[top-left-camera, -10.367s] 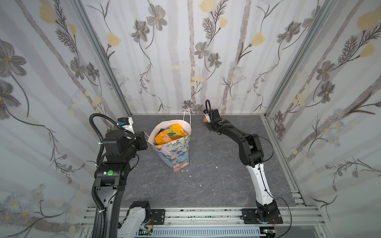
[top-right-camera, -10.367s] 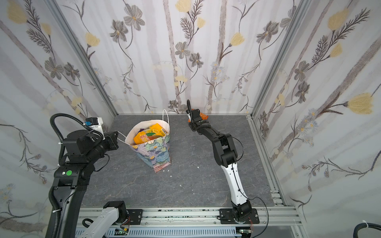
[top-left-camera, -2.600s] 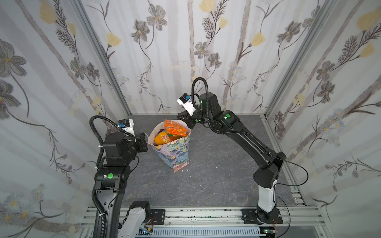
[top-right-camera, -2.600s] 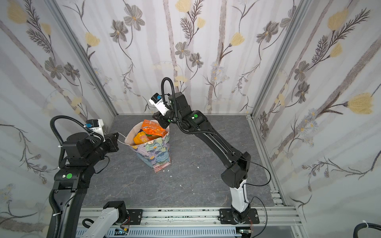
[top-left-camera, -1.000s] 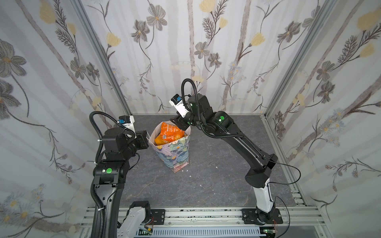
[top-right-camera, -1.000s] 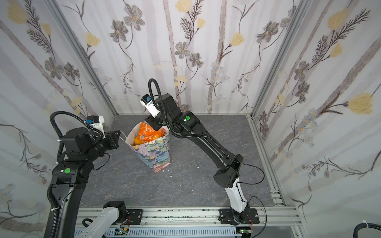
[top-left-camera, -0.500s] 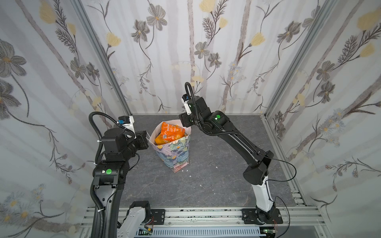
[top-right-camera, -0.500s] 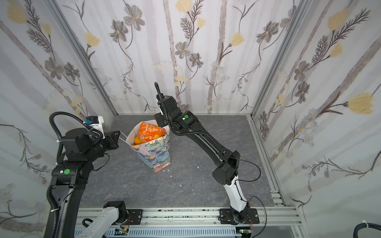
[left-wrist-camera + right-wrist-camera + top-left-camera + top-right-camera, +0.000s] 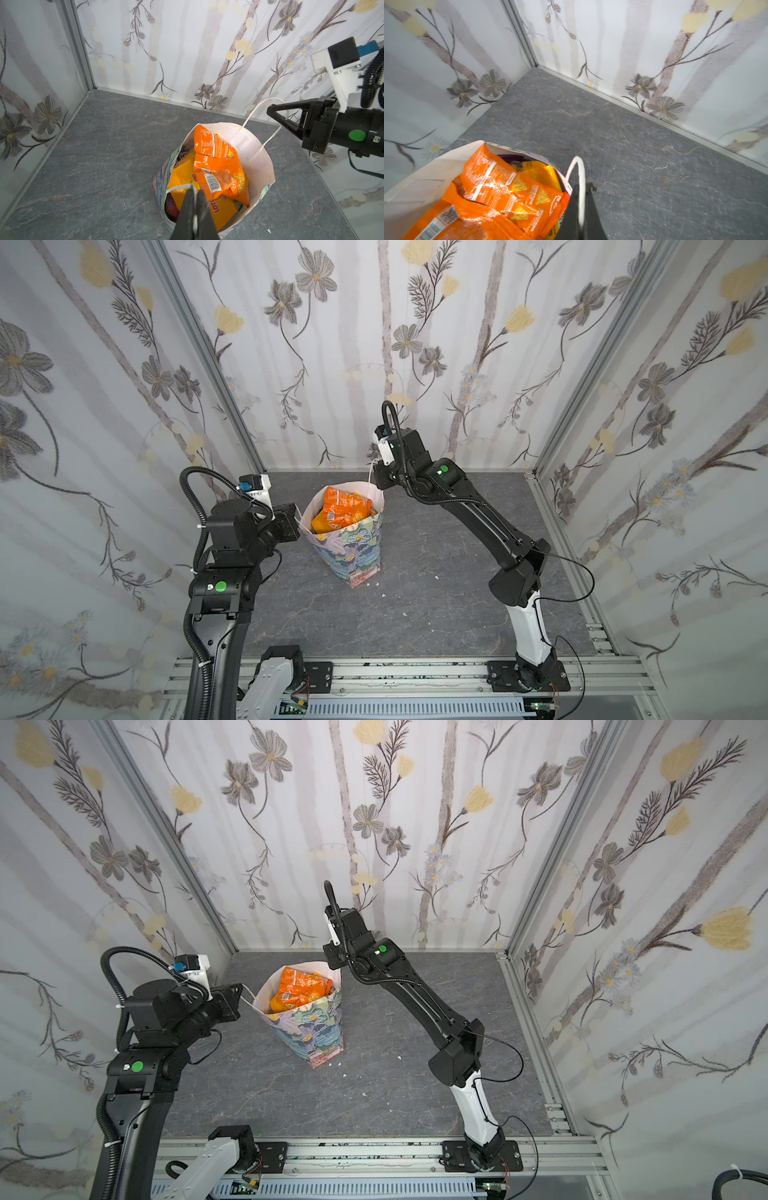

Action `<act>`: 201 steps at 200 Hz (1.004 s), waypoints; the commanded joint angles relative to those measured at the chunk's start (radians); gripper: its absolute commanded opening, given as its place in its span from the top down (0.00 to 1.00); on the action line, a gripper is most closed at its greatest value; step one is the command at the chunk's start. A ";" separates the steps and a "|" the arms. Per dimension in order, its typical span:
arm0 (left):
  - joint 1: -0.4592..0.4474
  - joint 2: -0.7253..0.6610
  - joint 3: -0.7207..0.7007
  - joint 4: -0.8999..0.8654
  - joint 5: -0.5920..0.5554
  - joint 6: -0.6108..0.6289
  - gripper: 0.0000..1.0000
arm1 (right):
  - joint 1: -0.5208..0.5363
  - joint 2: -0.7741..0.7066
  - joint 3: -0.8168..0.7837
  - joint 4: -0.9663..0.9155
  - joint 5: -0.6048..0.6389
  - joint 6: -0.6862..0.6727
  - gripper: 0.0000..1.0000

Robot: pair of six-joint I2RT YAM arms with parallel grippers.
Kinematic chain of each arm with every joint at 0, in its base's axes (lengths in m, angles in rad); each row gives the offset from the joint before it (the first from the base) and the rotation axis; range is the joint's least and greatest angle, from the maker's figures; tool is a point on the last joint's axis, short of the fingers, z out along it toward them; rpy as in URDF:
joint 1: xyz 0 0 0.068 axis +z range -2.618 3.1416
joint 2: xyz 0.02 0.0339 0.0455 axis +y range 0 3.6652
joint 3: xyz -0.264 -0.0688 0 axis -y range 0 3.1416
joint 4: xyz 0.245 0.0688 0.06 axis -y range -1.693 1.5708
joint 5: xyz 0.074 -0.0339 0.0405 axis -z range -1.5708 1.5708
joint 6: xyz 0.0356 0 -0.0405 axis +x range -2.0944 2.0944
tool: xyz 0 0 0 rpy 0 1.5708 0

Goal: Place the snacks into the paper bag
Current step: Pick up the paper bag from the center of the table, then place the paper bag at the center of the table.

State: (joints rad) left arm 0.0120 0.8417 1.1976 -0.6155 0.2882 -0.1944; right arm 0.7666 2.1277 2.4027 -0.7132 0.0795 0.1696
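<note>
The flower-printed paper bag [image 9: 353, 549] [image 9: 311, 1027] stands upright mid-floor, its mouth held wide. Orange and yellow snacks [image 9: 340, 510] [image 9: 299, 988] [image 9: 216, 166] [image 9: 500, 191] fill it to the rim, with a purple packet underneath. My left gripper [image 9: 296, 516] [image 9: 241, 990] [image 9: 194, 190] is shut on the near white cord handle [image 9: 178, 188]. At the bag's far rim, my right gripper [image 9: 378, 481] [image 9: 332, 960] [image 9: 581, 188] is shut on the other cord handle [image 9: 577, 166]; the cord runs between its jaws.
Floral-papered walls [image 9: 374, 364] close in on three sides of the grey stone-look floor [image 9: 436, 593]. A few small white scraps [image 9: 345, 1075] lie beside the bag's foot. An aluminium rail [image 9: 415, 672] runs along the front edge.
My right gripper has pulled back from over the bag's mouth to its far rim and shut on the cord handle. The left arm has held still.
</note>
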 commanded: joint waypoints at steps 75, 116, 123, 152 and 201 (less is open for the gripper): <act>0.002 0.118 0.087 0.169 0.093 0.010 1.00 | -0.049 -0.128 -0.006 0.092 -0.060 -0.042 1.00; -0.019 0.216 0.160 0.279 0.188 -0.033 1.00 | -0.057 -0.240 -0.159 0.153 -0.006 -0.032 1.00; -0.033 0.229 0.161 0.295 0.192 -0.036 1.00 | -0.059 -0.270 -0.208 0.175 0.005 -0.027 1.00; -0.128 0.278 0.149 0.342 0.165 -0.014 1.00 | -0.064 -0.405 -0.447 0.284 0.042 -0.004 1.00; -0.192 0.312 0.112 0.369 0.102 -0.002 1.00 | -0.074 -0.615 -0.780 0.441 0.063 0.052 1.00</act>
State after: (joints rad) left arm -0.1726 1.1534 1.3216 -0.3931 0.4175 -0.2054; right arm 0.6941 1.5929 1.7134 -0.5175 0.1116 0.1753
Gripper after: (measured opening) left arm 0.050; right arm 0.048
